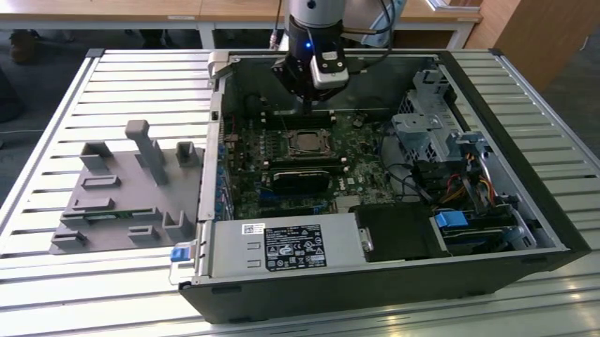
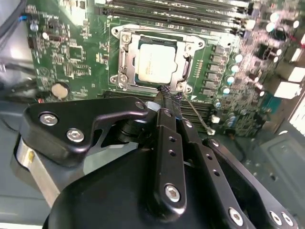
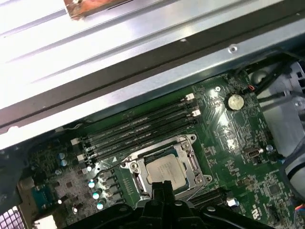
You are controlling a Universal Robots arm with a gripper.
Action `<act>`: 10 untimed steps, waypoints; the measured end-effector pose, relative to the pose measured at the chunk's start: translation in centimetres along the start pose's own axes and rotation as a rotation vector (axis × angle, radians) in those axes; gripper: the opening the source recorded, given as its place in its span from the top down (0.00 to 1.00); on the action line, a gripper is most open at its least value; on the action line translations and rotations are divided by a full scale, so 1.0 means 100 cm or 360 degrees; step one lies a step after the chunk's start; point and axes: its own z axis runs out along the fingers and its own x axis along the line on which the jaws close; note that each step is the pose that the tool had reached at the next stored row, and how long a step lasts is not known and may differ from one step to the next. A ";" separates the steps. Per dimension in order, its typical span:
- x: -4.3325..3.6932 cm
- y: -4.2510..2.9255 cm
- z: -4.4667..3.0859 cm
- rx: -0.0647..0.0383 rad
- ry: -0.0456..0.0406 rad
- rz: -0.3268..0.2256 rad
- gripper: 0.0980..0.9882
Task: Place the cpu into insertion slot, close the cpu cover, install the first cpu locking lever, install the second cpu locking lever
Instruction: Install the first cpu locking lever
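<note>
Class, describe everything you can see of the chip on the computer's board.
The chip is a small flat square with a dull silver-grey metal top bearing faint print. It lies level, seated inside a silver metal frame on the green board. The tool sits at the frame's edge, beside the chip.

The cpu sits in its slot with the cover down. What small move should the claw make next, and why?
Probably press the loose lever downward to latch it. The cpu lies under the closed cpu cover, and the shut claw sits right beside that wire lever, which looks unlatched.
</note>
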 end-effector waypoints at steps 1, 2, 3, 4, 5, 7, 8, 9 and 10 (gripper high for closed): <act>0.0000 0.0000 0.0000 0.0000 0.0001 -0.0028 0.98; 0.0000 0.0000 0.0000 0.0000 0.0002 -0.0059 0.98; 0.0000 0.0000 0.0001 0.0000 0.0002 -0.0087 0.98; 0.0000 0.0000 0.0001 0.0000 0.0003 -0.0117 0.98; 0.0000 0.0000 0.0001 0.0000 0.0004 -0.0146 0.98; 0.0000 0.0000 0.0001 0.0000 0.0006 -0.0203 0.98; 0.0000 0.0000 0.0001 0.0000 0.0006 -0.0229 0.98; 0.0000 0.0000 0.0001 0.0000 0.0007 -0.0254 0.98; 0.0002 -0.0001 0.0001 0.0000 0.0008 -0.0272 0.98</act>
